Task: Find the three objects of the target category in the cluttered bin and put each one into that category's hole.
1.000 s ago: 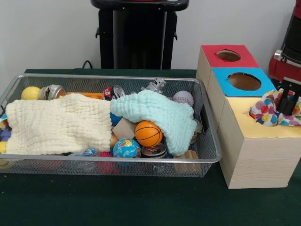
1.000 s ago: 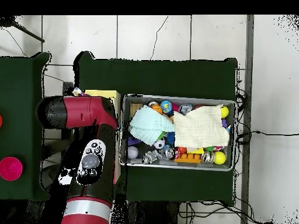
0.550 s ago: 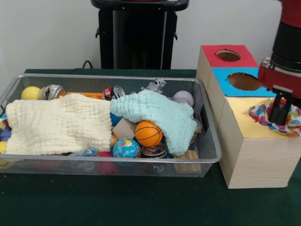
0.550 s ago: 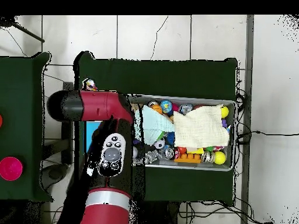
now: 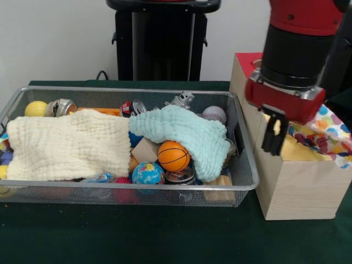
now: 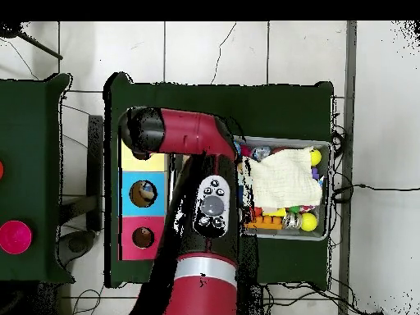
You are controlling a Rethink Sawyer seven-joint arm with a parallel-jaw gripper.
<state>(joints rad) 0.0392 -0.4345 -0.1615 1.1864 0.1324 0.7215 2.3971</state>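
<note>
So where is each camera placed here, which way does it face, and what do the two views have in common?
Front view: sits across the table well above table height, looking down at the wire bin and the wooden box; the red arm's lower end and gripper come down before the box.
Overhead view: sits above, looking straight down on the table; the red arm spans the frame, covering part of the bin.
Shared: the bin, the cream cloth, the box, the arm.

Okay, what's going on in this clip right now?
The Sawyer arm's pincer hangs empty between the wire bin and the wooden sorting box. A spotted cloth lies on the box's yellow section. In the bin, a cream cloth and a mint cloth cover much of the clutter.
</note>
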